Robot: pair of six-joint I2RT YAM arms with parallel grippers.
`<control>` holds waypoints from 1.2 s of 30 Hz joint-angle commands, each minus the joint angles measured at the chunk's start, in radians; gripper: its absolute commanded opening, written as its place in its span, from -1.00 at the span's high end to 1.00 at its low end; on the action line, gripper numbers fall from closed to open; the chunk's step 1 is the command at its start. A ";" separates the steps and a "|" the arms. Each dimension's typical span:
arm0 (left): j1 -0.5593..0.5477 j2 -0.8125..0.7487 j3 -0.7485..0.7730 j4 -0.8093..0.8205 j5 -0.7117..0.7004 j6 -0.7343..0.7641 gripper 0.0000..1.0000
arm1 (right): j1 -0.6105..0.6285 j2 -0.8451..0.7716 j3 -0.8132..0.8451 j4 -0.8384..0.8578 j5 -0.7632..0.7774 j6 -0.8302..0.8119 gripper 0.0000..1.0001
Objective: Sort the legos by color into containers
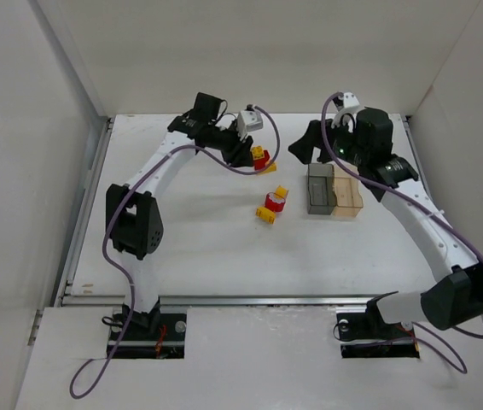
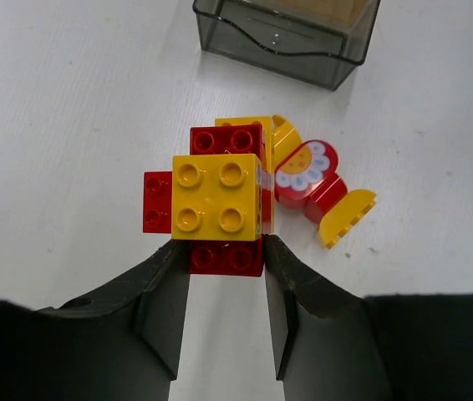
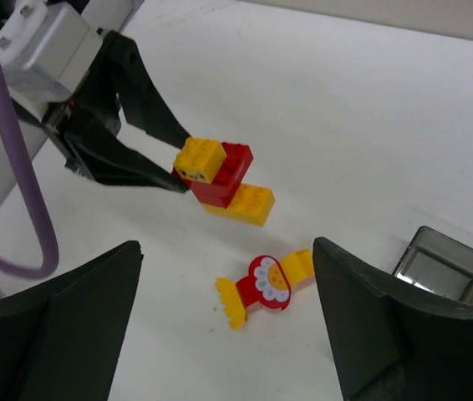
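Observation:
My left gripper (image 2: 226, 251) is shut on a clump of joined legos (image 2: 220, 196): its fingers pinch a red brick under a yellow four-stud brick, with more red and yellow below. The clump (image 1: 263, 160) hangs well above the table (image 1: 190, 239) at the back middle. A second clump (image 3: 266, 284), red with a white-petalled flower face and yellow ends, lies flat on the table (image 1: 273, 205). My right gripper (image 3: 228, 251) hovers open above it, holding nothing. The paired containers stand right of it, dark grey (image 1: 319, 188) beside tan clear (image 1: 346, 195).
White walls close in the table at the back and both sides. The left arm's purple cable (image 1: 250, 166) loops near the held clump. In the right wrist view the left gripper's fingers (image 3: 128, 171) and the grey container's corner (image 3: 445, 267) show.

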 commanded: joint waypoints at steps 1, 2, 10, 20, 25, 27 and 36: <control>-0.043 -0.094 0.002 0.003 -0.105 -0.165 1.00 | 0.072 -0.013 0.019 0.046 0.122 0.126 -0.71; -0.057 -0.094 0.002 0.003 -0.126 -0.197 1.00 | 0.092 -0.013 0.041 0.046 0.172 0.155 -0.61; -0.117 -0.193 -0.071 0.025 -0.185 -0.340 1.00 | 0.246 0.111 0.144 -0.033 0.327 0.242 -0.31; -0.166 -0.295 -0.194 0.045 -0.035 -0.340 1.00 | 0.296 0.100 0.067 -0.039 0.387 0.252 -0.19; -0.166 -0.295 -0.190 0.045 -0.014 -0.340 1.00 | 0.305 0.043 0.022 0.027 0.387 0.250 -0.19; -0.175 -0.295 -0.171 0.033 -0.014 -0.351 1.00 | 0.315 0.053 0.048 -0.005 0.407 0.241 -0.19; -0.175 -0.265 -0.133 0.011 0.005 -0.386 1.00 | 0.355 0.080 0.036 -0.053 0.436 0.196 -0.16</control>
